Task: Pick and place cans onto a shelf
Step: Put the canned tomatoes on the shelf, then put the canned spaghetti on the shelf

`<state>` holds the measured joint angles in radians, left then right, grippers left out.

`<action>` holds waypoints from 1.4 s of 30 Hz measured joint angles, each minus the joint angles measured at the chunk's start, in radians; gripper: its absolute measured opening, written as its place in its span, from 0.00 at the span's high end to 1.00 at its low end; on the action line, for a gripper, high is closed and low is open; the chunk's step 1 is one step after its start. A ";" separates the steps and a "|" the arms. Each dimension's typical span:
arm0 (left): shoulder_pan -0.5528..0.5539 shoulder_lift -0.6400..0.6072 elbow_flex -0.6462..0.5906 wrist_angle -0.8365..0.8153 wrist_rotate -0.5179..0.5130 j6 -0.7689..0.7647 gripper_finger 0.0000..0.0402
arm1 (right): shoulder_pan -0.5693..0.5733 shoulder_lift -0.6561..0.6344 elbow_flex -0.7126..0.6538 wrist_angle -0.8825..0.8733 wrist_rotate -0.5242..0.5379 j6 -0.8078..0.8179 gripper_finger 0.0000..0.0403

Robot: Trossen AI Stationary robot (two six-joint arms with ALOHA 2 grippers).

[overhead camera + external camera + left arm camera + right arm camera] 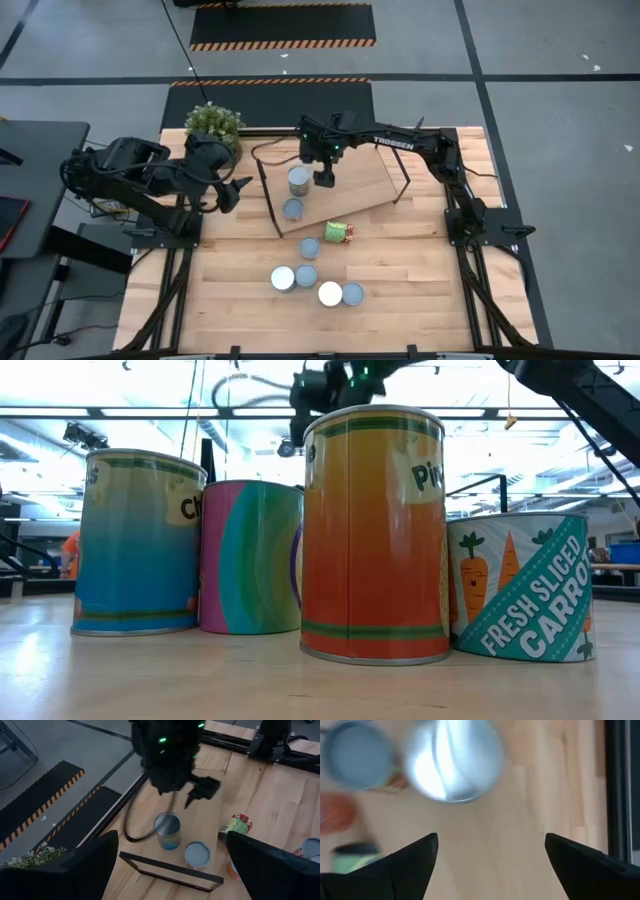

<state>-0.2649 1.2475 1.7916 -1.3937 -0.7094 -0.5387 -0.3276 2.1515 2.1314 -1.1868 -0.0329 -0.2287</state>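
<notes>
Two cans stand on the shelf (365,185), a flat pale wood board w/ thin black metal ends. The right tool (325,178) is seen just beside one, jaws wide, nothing held, so a drop-off looks done. Next, another can must prob. be fetched from the counter (400,290): round shiny tins (312,282), one tipped (338,233). The left tool (236,191) waits near the plant (213,124), wide open & empty.

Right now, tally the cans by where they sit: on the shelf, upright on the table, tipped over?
Cans on the shelf: 2, the upright cans
Cans upright on the table: 5, e.g. white-topped can
Cans tipped over on the table: 1, green-label can
Total: 8 cans
</notes>
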 joint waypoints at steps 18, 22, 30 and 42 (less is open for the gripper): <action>0.000 -0.006 0.000 -0.005 -0.006 -0.028 0.07 | 0.030 0.005 -0.116 0.339 -0.044 0.047 0.07; 0.000 -0.006 0.000 -0.012 0.000 -0.028 0.07 | 0.017 -0.020 -0.116 0.217 -0.047 0.050 0.07; 0.000 -0.006 0.000 -0.056 0.019 -0.059 0.07 | 0.051 -0.140 -0.116 0.090 -0.126 0.097 0.07; 0.000 -0.006 0.000 -0.059 0.016 -0.079 0.07 | 0.254 -0.427 -0.721 0.479 -0.082 0.338 0.07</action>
<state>-0.2649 1.2415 1.7916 -1.4528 -0.6933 -0.6178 -0.0736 1.7244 1.4109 -0.7074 -0.1150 0.1095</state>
